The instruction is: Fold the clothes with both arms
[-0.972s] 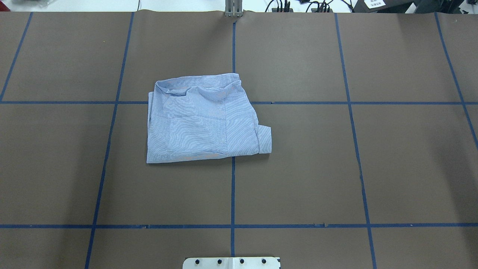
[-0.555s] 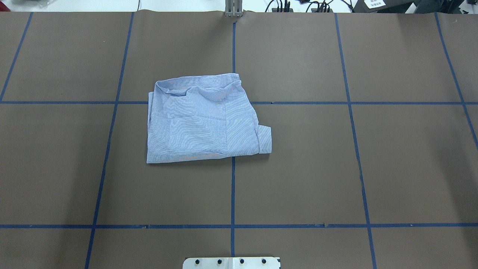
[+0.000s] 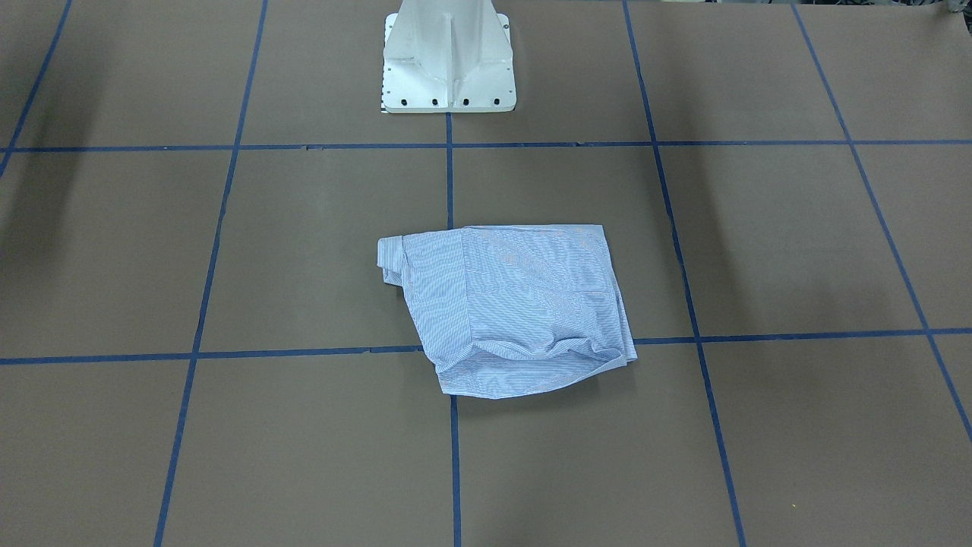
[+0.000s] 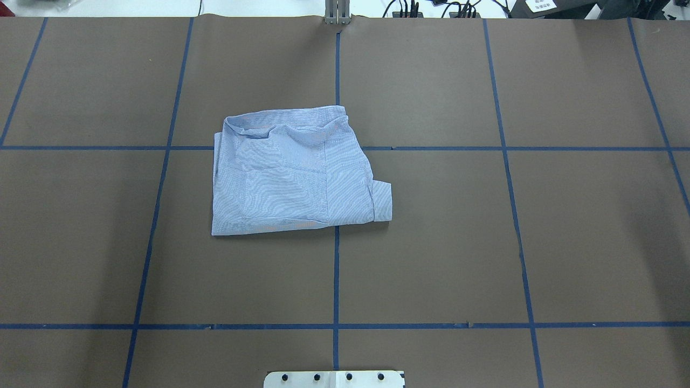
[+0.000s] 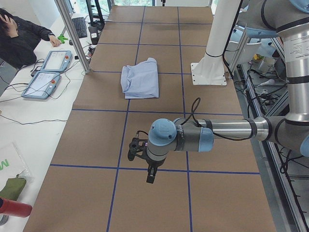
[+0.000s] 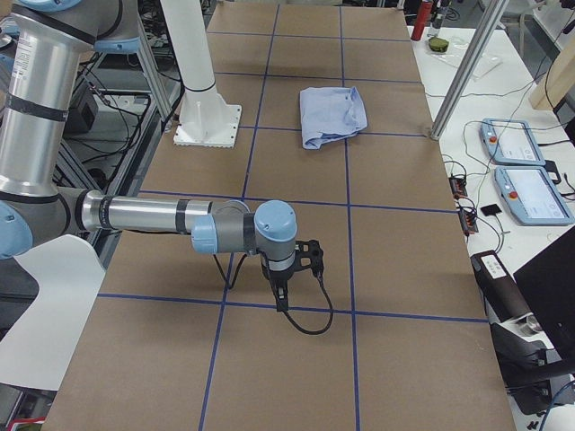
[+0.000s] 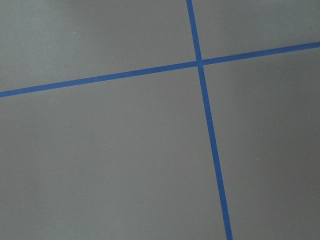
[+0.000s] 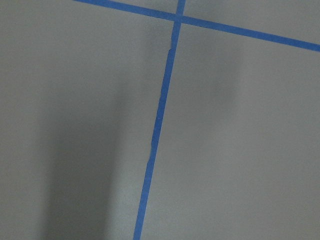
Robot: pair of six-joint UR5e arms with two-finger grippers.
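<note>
Left claw [image 5: 150, 178] hangs over desk [image 4: 485, 242]; opening: cannot tell; holding nothing. Folded shirt [image 4: 291, 172] lies well clear of it, between both claws (cuff [image 4: 383, 201] pokes out). Right claw [image 6: 280, 294]: same, opening cannot tell, empty. Risk: snagging that cuff drags layers, unfolds stack.

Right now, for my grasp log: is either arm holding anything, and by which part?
Nothing held: the shirt lies alone on the table, far from left gripper and right gripper.
</note>
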